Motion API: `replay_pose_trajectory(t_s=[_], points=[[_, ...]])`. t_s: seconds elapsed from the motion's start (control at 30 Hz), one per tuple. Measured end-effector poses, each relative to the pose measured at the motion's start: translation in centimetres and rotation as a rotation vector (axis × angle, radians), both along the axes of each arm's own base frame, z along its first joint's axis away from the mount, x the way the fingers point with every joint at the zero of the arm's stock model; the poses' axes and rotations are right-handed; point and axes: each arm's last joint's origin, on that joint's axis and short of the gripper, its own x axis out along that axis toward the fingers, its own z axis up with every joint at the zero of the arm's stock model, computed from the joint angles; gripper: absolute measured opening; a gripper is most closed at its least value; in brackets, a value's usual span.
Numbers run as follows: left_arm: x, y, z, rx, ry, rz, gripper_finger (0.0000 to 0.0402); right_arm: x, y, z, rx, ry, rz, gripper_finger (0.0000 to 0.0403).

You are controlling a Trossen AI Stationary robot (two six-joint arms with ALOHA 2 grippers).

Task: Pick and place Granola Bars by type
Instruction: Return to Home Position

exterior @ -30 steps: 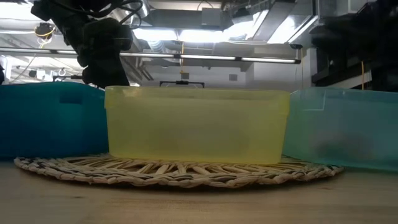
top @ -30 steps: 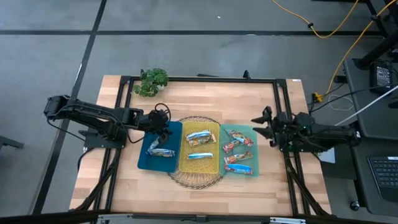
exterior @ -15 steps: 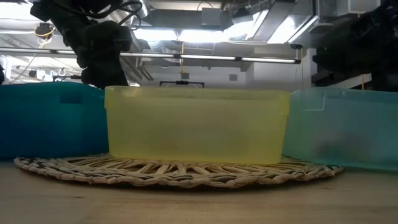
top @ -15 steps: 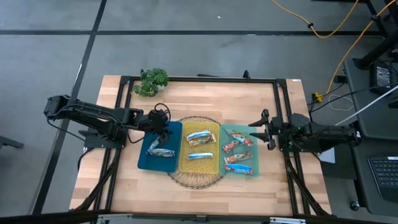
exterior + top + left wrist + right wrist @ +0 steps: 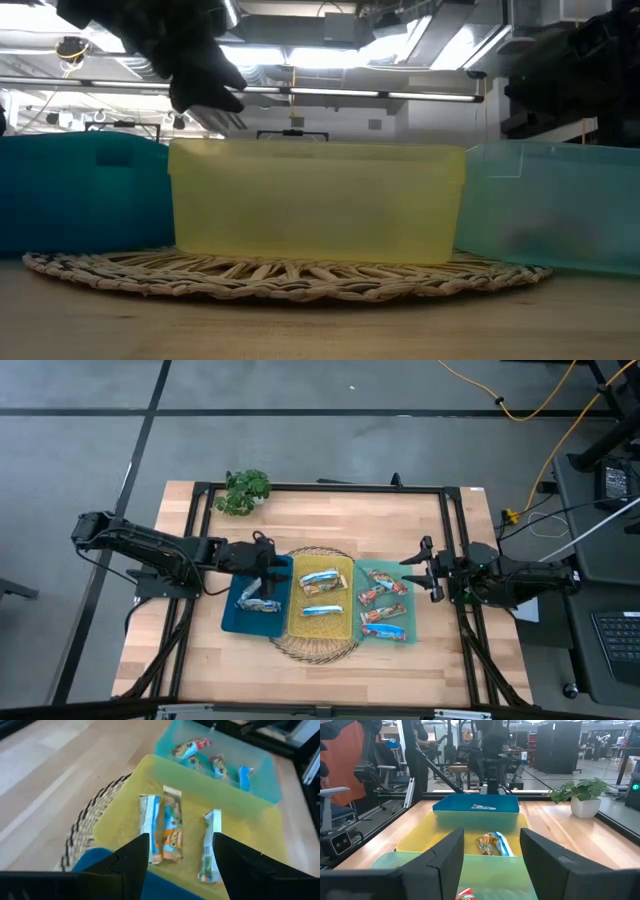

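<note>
— Where did the left tool (image 5: 181, 840) hang?
— Over the blue plastic bin (image 5: 232, 622), the leftmost of three in a row. Its two fingers stood spread apart with nothing between them.
— And the shiny wrapped granola bars (image 5: 258, 601)?
— All lay inside the bins. A small heap sat in the blue one. Just to its right, the yellow plastic bin (image 5: 340, 628) held three, two touching side by side and one apart. The green plastic bin (image 5: 365, 568), rightmost, held several in red and blue wrappers.
— What did the bins rest on?
— A woven round mat (image 5: 315, 650) on the wooden table (image 5: 330, 525). The yellow bin sat at its middle and the outer two reached past its edge.
— The right tool (image 5: 491, 835)?
— Just right of the green bin, pointing left along the row, fingers wide apart and empty.
— Anything else?
— A green leafy plant (image 5: 243, 490) in a white pot stood at the table's far left.
</note>
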Motion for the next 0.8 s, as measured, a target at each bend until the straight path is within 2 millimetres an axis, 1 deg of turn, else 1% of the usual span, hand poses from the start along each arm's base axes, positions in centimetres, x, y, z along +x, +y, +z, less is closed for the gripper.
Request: replay_pose_trajectory(t_s=[0.1,0.2,0.23,0.27,0.3,0.37,0.43,0.47,0.53,0.6,0.7,0.8], points=[[0.1,0.0,0.2,-0.014,-0.027,0.001,0.021,0.0,0.0,0.0,0.001,0.0,-0.001,0.0196],[0.5,-0.1,0.9,-0.098,-0.108,0.023,0.021,0.0,0.0,0.0,0.002,0.0,-0.002,0.0196],[0.5,0.0,1.3,-0.095,-0.136,0.009,0.021,0.0,0.0,0.0,0.003,0.0,-0.002,0.0196],[0.4,0.2,1.9,-0.084,-0.166,-0.01,0.021,0.0,0.0,0.0,0.003,0.0,-0.002,0.0196],[0.3,0.4,3.0,-0.063,-0.217,-0.032,0.021,0.0,0.0,0.0,0.002,0.0,-0.002,0.0196],[-0.7,0.8,6.0,-0.01,-0.331,-0.082,0.021,0.0,0.0,0.0,0.001,0.0,-0.002,0.0196],[-2.6,1.3,8.8,0.054,-0.413,-0.102,0.021,0.0,0.0,0.0,0.0,0.0,-0.003,0.0196],[-3.8,1.6,10.1,0.088,-0.443,-0.098,0.021,0.0,0.0,0.0,0.0,0.0,-0.003,0.0196],[-6.8,2.1,12.4,0.154,-0.502,-0.061,0.021,0.0,0.0,0.0,0.0,0.0,-0.003,0.0196],[-10.3,2.4,14.0,0.207,-0.554,0.0,0.021,0.0,0.0,0.0,0.0,0.0,-0.003,0.0196],[-15.2,2.5,14.6,0.241,-0.627,0.082,0.021,0.0,0.0,0.0,0.0,-0.001,-0.003,0.0196],[-19.6,2.5,14.0,0.237,-0.688,0.143,0.021,0.0,0.0,0.0,0.0,-0.001,-0.003,0.0196]])
